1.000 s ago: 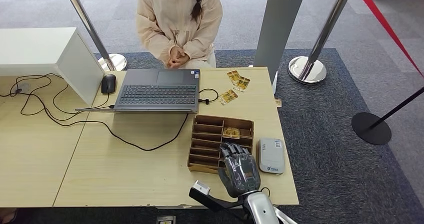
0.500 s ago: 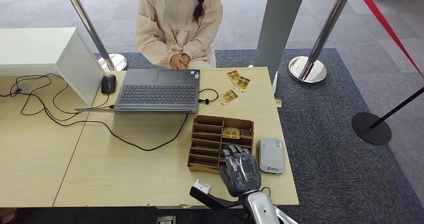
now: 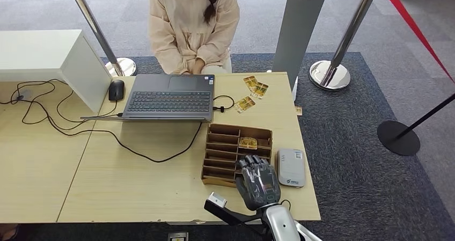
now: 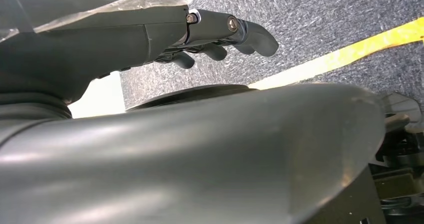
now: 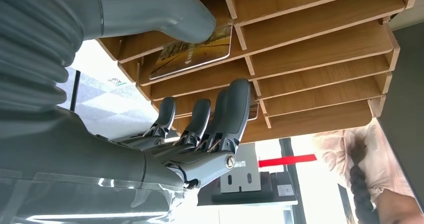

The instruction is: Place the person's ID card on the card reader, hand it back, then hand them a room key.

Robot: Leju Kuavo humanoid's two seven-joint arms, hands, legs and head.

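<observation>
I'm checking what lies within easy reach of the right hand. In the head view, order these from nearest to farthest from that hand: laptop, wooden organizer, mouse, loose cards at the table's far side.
From the right hand:
1. Wooden organizer, right at the fingertips.
2. Loose cards, farther up the table, toward the person.
3. Laptop, ahead and to the left.
4. Mouse, farthest left.

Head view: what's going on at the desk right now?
The right hand hovers over the near end of the wooden card organizer, fingers reaching toward its slots; it holds nothing. A gold card lies in one slot near the thumb. The card reader beside the organizer is bare. A person waits across the table. The left hand hangs over the floor.
</observation>
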